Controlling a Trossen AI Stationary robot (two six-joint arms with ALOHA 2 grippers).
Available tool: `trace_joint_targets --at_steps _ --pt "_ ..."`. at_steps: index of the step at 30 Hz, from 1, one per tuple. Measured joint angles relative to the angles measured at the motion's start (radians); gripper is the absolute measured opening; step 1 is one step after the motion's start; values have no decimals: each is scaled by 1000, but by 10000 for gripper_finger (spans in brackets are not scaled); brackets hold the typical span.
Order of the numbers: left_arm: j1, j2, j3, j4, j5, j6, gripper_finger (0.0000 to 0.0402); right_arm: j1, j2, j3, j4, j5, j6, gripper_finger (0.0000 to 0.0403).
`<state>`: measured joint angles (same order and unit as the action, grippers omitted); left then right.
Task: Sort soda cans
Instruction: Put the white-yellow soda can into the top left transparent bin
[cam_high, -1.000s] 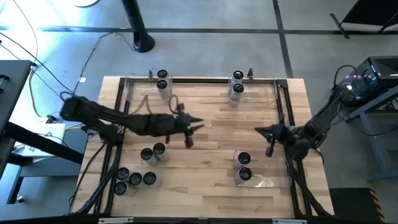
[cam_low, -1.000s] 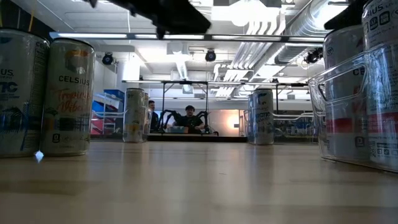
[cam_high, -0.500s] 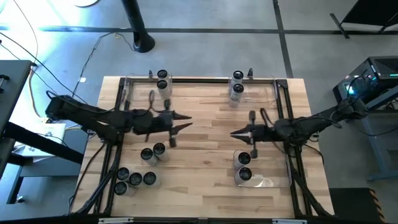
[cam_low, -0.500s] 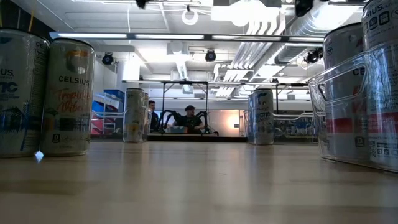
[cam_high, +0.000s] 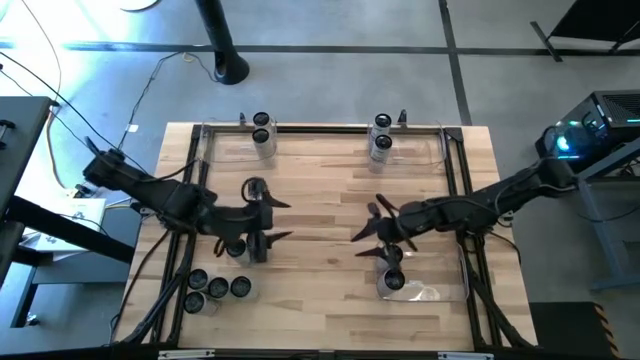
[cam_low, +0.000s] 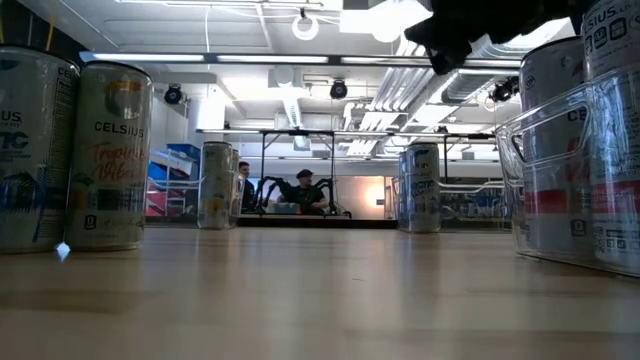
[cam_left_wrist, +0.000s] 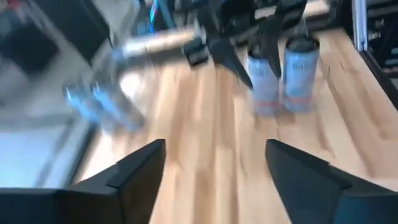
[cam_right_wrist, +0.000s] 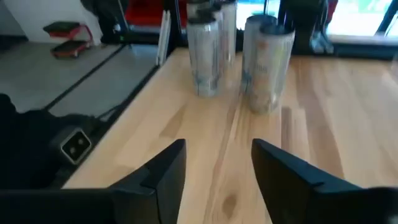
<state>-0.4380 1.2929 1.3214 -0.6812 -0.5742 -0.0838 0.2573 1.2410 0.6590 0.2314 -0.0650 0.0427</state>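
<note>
The soda cans stand upright in groups. Two stand in the far-left clear bin (cam_high: 261, 129) and two in the far-right bin (cam_high: 380, 133). Two more are in the near-right bin (cam_high: 391, 281), and several loose ones (cam_high: 217, 288) stand near the front left. A loose pair (cam_high: 236, 248) is half hidden under my left arm. My left gripper (cam_high: 283, 220) hovers open left of centre. My right gripper (cam_high: 362, 228) hovers open right of centre, just left of the near-right bin. Nothing sits between the fingers of my left gripper (cam_left_wrist: 214, 146) or my right gripper (cam_right_wrist: 219, 144).
Clear plastic bins sit at the far left (cam_high: 225, 148), far right (cam_high: 420, 150) and near right (cam_high: 425, 292). A black metal frame (cam_high: 192, 160) runs along the table's sides. Bare wood (cam_high: 320, 270) lies between the two grippers. People sit in the room beyond (cam_low: 303, 190).
My left gripper has drawn back from the centre toward the table's left and near edges and has opened. My right gripper has swung from the right side toward the table's centre and has opened. No can has moved.
</note>
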Motion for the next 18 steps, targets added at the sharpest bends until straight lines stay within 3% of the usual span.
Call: trace_joint_targets --at_steps 5,11,18 --pt "-3 104 146 -328 115 -380 318 0 16 0 -10 1 -12 179" --pt "9 164 127 -515 209 -852 324 0 16 0 -17 1 -65 179" --pt "4 207 113 -567 286 -1017 324 0 16 0 -19 1 -74 179"
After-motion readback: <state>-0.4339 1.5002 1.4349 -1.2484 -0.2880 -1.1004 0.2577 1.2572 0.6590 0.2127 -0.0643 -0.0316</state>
